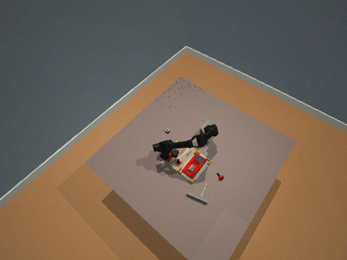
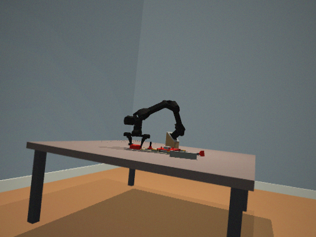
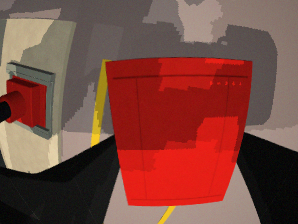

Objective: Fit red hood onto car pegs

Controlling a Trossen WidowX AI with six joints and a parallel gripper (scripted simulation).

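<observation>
The red hood [image 3: 176, 129] [image 2: 135, 146] [image 1: 167, 160] lies flat on the table just left of the jig, inside a thin yellow outline [image 3: 100, 106]. My gripper [image 3: 178, 139] [image 2: 135, 143] [image 1: 165, 152] is down over it, one finger against each long side, closed onto the hood. The red car chassis [image 1: 196, 164] [image 2: 163, 149] with its grey engine block sits in the cream jig [image 1: 186, 154] [image 3: 33, 116] to the right of the hood. The pegs are too small to make out.
A grey T-shaped tool [image 1: 197, 197] [image 2: 183, 154] lies in front of the jig, and a small red knob [image 1: 219, 176] [image 2: 201, 153] lies to the right of the jig. A small grey ring [image 1: 167, 130] lies behind the gripper. The arm's base [image 1: 210, 130] stands on a beige wedge [image 2: 171, 141].
</observation>
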